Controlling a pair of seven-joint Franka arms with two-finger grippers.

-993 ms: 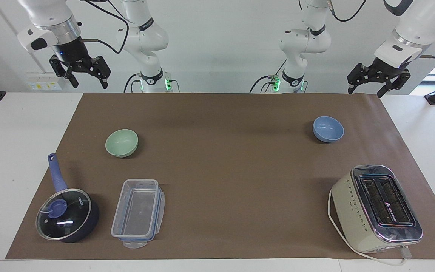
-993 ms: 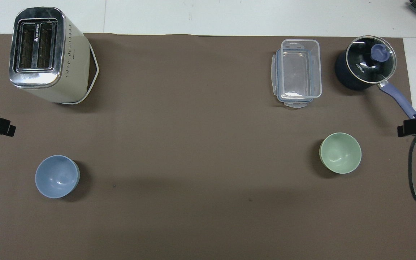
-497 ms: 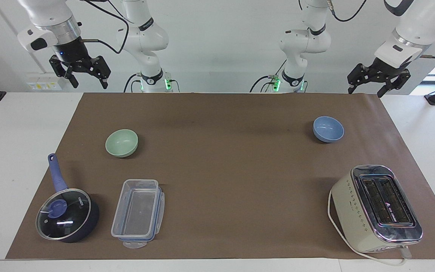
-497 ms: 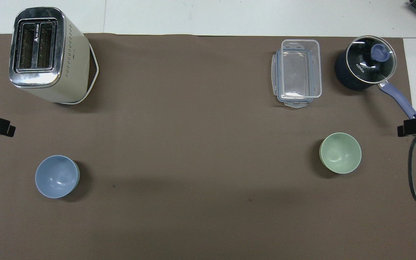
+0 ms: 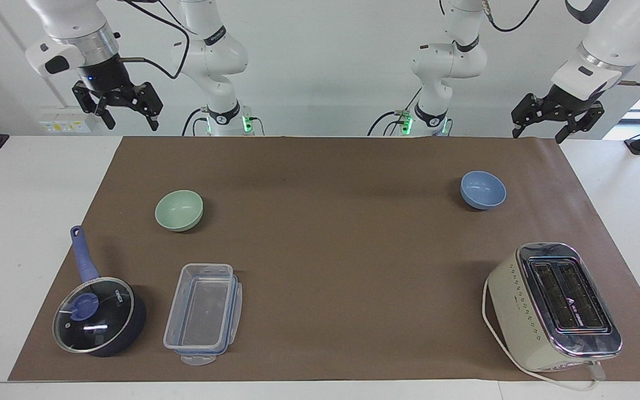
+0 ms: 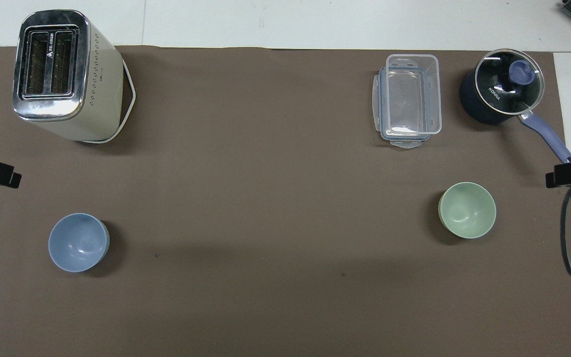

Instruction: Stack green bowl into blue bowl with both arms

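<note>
Going across the table from the right arm's end to the left arm's end:

The right gripper (image 5: 131,123) hangs up in the air over its own end of the counter, about midway between the robots' edge and the far edge. Its fingers are spread and there's nothing in them. My guess is it's parked high so it can drop straight onto a bowl rim.

A dark blue lidded saucepan (image 5: 98,315) sits at the corner farthest from the robots at that same end, handle pointing back toward them. It looks like clutter and not part of the job.

The green bowl (image 5: 179,210) is upright on the brown mat (image 5: 331,222), nearer the robots than the saucepan and toward the right arm's end. I reckon the right arm gets first grab at it. Nothing is touching it.

A clear plastic container (image 5: 203,312) lies beside the saucepan, along the edge farthest from the robots.

The blue bowl (image 5: 483,190) is upright and empty, well apart from the green one, toward the left arm's end and fairly near the robots' edge. With that gap between the bowls, a two-arm job makes sense to me.

The left gripper (image 5: 536,135) hovers over its own end, about midway between the robots' edge and the far edge, fingers apart and holding nothing.

A cream toaster (image 5: 553,305) stands at the last corner, farthest from the robots.

So the stacking hasn't started yet.
</note>
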